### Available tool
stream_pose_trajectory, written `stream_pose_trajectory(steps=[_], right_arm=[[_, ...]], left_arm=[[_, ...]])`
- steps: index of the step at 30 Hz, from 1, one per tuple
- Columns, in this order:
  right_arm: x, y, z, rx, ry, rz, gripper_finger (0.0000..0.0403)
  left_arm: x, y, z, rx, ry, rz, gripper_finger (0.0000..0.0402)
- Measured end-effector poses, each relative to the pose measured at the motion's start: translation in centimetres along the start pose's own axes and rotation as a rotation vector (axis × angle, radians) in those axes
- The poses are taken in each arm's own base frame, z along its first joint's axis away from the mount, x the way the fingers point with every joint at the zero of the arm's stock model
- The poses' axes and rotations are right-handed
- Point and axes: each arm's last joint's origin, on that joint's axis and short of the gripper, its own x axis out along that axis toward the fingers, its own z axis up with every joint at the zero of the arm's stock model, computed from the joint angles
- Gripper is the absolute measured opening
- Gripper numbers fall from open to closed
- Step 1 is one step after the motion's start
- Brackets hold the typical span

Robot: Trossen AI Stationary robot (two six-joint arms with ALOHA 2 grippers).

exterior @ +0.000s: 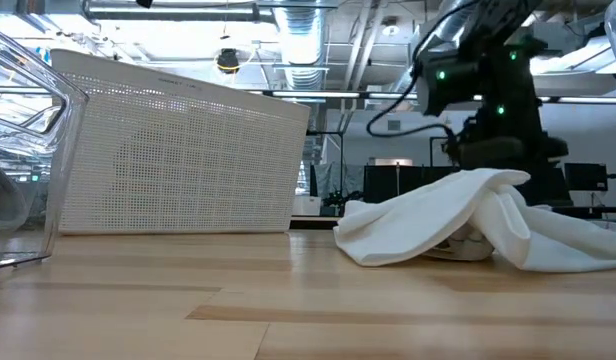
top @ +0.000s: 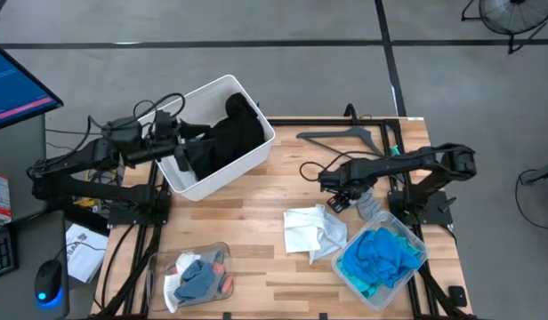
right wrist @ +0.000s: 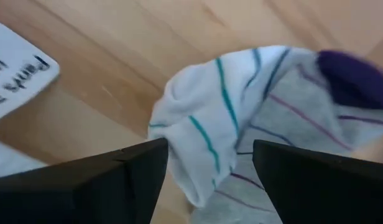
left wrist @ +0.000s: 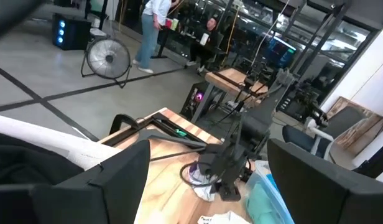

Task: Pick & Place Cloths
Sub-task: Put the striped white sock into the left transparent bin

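- A striped sock point(right wrist: 241, 118), white and grey with teal and purple lines and a dark purple toe, lies on the bare wood of the table point(top: 247, 222) near its right edge, just beyond the clear tub of turquoise cloth.
- The right gripper point(top: 339, 201) hangs directly above this sock with its two dark fingers point(right wrist: 117, 180) spread, one on each side of the fabric; they pinch nothing, and whether they touch it I cannot tell.
- A white cloth point(top: 311, 233) lies crumpled on the table just in front of that gripper, toward the front edge; in the low view it rises as a soft folded heap.
- A turquoise cloth point(top: 381, 256) fills a clear tub point(top: 347, 272) at the front right corner.
- A second clear tub point(top: 158, 263) near the front left corner holds a grey cloth with orange point(top: 199, 277).
- A black cloth point(top: 228, 135) sits bunched inside the white bin point(top: 256, 116) at the back left of the table.
- The left gripper point(top: 181, 153) is high above the bin, fingers spread wide and holding nothing.
- A black hanger point(top: 341, 136) lies flat along the back edge, right of the bin.
- A small white label with handwriting point(right wrist: 17, 74) lies on the wood just beside the sock.
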Motion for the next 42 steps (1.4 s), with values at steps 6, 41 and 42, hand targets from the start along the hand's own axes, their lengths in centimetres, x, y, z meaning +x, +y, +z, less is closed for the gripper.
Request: stream_pose_trajectory(steps=[6,41,42], right_arm=[[2.2,0.3,0.1,-0.011,0.042,0.025,0.016],[-20.8,-2.2,-2.6,-0.097,-0.761,0.751,0.0002],[-20.8,-2.0,-2.5,-0.102,-0.763,0.757,0.0002]], left_arm=[[0.0,0.0,0.0,-0.001,-0.002,-0.001,0.0303],[15.1,-5.3,-5.3,0.223,-0.179,-0.447,0.0303],[15.8,-5.3,-5.9,0.224,-0.175,-0.448,0.0303]])
